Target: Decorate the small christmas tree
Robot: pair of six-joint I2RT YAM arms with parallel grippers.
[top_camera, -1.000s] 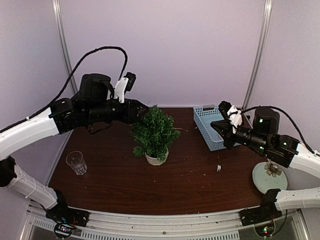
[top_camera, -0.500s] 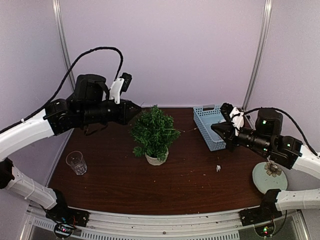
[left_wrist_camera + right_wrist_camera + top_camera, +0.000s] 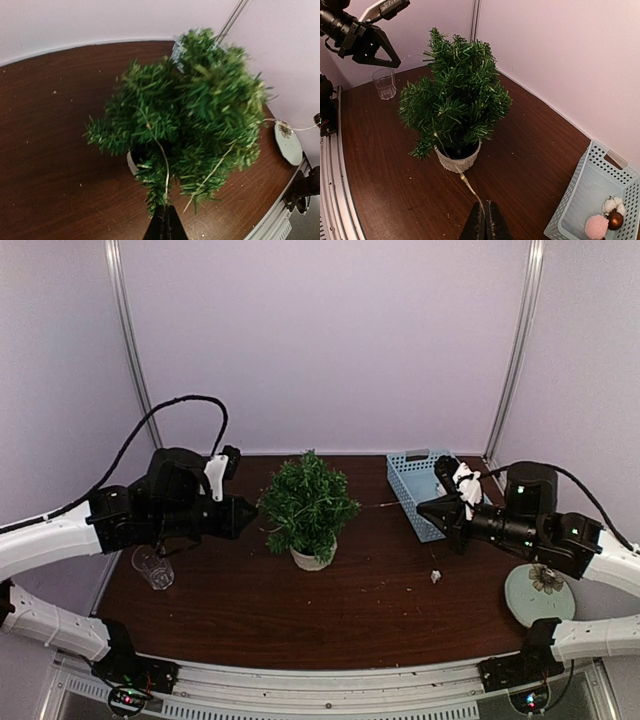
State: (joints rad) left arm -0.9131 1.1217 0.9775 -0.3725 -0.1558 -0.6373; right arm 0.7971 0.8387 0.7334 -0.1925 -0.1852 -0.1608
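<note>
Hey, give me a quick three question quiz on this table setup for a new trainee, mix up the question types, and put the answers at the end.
1. True or false: the drinking glass stands on the robot's right of the tree.
2. Where are the ornaments? A) in the blue basket B) hanging on the tree C) in the glass
3. Fill in: the shut right gripper pinches a thin ____ leading to the tree.
Key: 1 false; 2 A; 3 string.
</note>
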